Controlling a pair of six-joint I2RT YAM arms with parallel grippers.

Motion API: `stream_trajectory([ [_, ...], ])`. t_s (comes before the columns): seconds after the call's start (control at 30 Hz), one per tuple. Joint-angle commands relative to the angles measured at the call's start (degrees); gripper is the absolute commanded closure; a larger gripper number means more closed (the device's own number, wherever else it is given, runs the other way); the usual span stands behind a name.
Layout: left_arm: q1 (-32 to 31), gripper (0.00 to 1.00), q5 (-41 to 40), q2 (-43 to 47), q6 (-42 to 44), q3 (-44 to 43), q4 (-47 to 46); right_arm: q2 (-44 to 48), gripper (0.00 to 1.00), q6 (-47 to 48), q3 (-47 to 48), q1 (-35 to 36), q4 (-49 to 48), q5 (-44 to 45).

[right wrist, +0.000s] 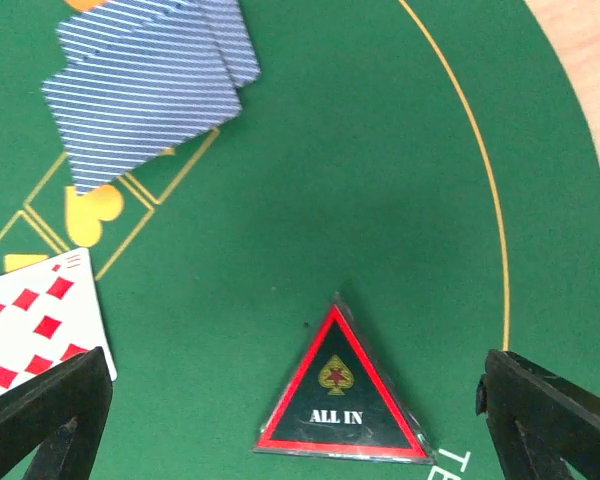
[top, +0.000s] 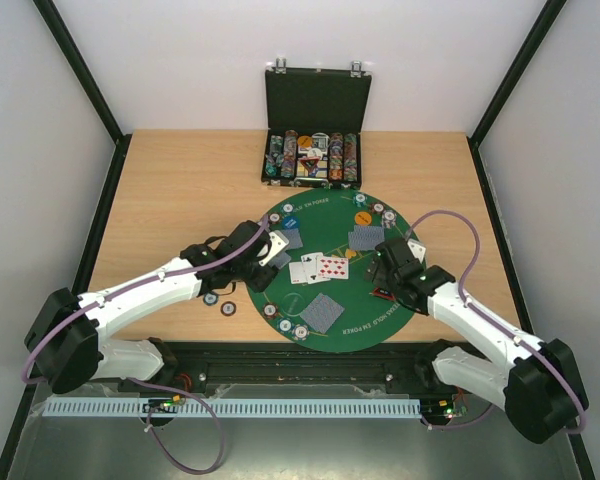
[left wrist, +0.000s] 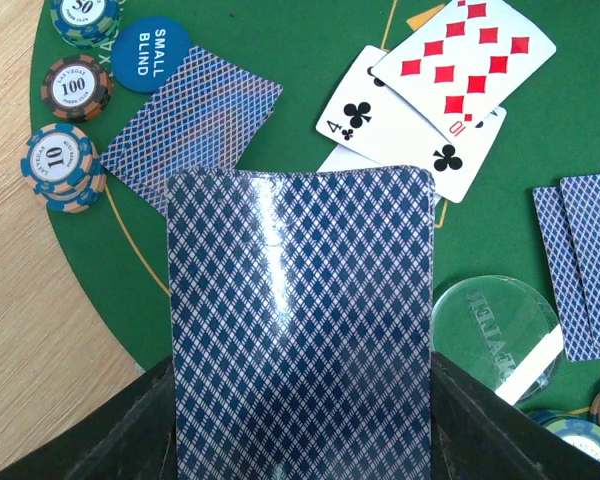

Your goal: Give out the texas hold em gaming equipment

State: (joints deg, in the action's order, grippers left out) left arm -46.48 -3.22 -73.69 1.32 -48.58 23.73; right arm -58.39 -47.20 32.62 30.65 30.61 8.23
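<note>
A blue-backed playing card [left wrist: 300, 320] stands between the jaws of my left gripper [top: 273, 250], which is shut on it over the left part of the round green mat [top: 365, 305]. My right gripper [right wrist: 292, 400] hangs open over the mat's right side. The black-and-red triangular "ALL IN" marker [right wrist: 340, 400] lies flat on the mat below its raised fingers [right wrist: 50, 420], touching neither. Face-up cards [top: 320, 267] lie at the mat's centre, among them a ten of diamonds [left wrist: 460, 70] and a four of clubs [left wrist: 365, 110]. Face-down cards [top: 323, 312] lie near the front, with more [top: 365, 238] at the back right.
The black hinged case [top: 313, 155] stands open at the back, full of chip rows. Striped chips [left wrist: 62, 165] and a blue "SMALL BLIND" button [left wrist: 152, 50] sit at the mat's left rim. Loose chips [top: 220, 300] lie on the wood. A clear disc [left wrist: 495, 335] rests near the held card.
</note>
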Motion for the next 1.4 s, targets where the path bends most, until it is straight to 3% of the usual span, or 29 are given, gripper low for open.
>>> stream_trajectory([
  [0.0, -0.12, 0.40, 0.27, 1.22, 0.85, -0.12, 0.36, -0.23, 0.01, -6.68, -2.95, -1.73, -2.60, -3.64],
  [0.3, -0.15, 0.40, 0.24, 1.40, 0.82, -0.11, 0.36, -4.06, 0.01, -7.80, -4.94, -2.00, -6.74, -2.95],
  [0.77, -0.18, 0.40, 0.37, 1.07, 0.88, -0.20, 0.38, -9.54, 0.01, -5.12, -5.32, 0.61, -7.09, -11.03],
  [0.93, -0.18, 0.40, 0.32, 1.15, 0.93, -0.16, 0.37, -13.02, 0.01, -6.48, -3.73, 6.87, -4.69, -7.67],
  [1.13, -0.19, 0.40, 0.41, 1.15, 0.96, -0.20, 0.35, -15.28, 0.00, -5.56, -1.68, 8.26, -1.93, -2.80],
  [1.37, -0.17, 0.40, 0.37, 1.35, 0.95, -0.16, 0.32, -16.37, 0.18, -4.23, -1.03, 8.46, -1.11, -2.02],
])
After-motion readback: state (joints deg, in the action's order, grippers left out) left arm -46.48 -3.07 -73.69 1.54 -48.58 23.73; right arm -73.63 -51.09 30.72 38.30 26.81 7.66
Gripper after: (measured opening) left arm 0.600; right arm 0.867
